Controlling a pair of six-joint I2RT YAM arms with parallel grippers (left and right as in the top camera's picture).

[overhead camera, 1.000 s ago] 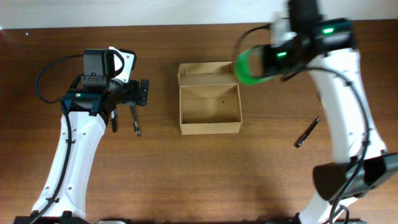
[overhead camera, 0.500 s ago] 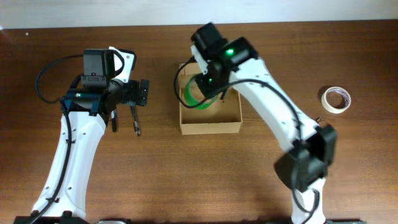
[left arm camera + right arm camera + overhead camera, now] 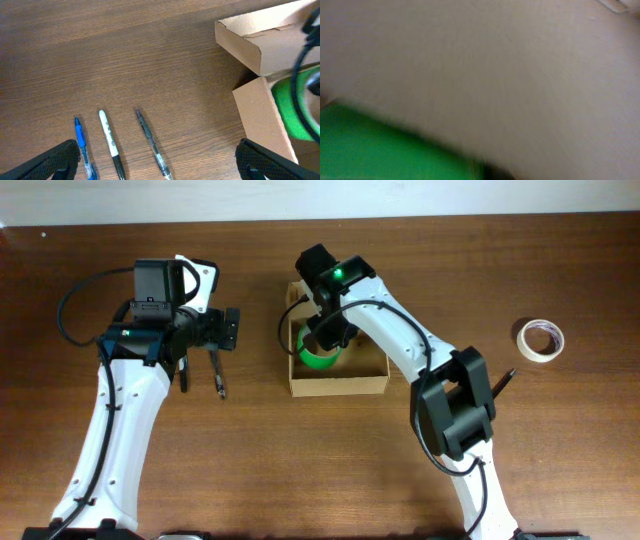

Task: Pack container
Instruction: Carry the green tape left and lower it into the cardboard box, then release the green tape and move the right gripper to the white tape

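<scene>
Overhead first: your container [image 3: 338,386] sits open on the table [image 3: 300,470], just above its centre, with the flap lid [image 3: 330,290] folded back at 12 o'clock. Your right arm reaches in from 4 o'clock, and the right gripper [image 3: 325,338] is down inside the box, over the 12 o'clock rim of a green tape roll [image 3: 318,361]. Its fingers are pressed together, pinching the roll's thin wall as far as this view shows. The roll lies in the 9 o'clock half of the container. Right wrist is a blur for you, nothing but green below and pale cardboard above.

Your left gripper [image 3: 232,328] hangs at 9 o'clock of the box, apart from it, fingers [image 3: 55,160] spread wide and holding nothing. Left wrist shows 3 pens beneath it: a blue pen [image 3: 80,145], a white marker [image 3: 107,140] and a dark pen [image 3: 150,145], side by side, none touching.

Far out at 3 o'clock, a white tape roll [image 3: 540,340] lies flat, with a black pen [image 3: 506,378] at its 7 o'clock.
</scene>
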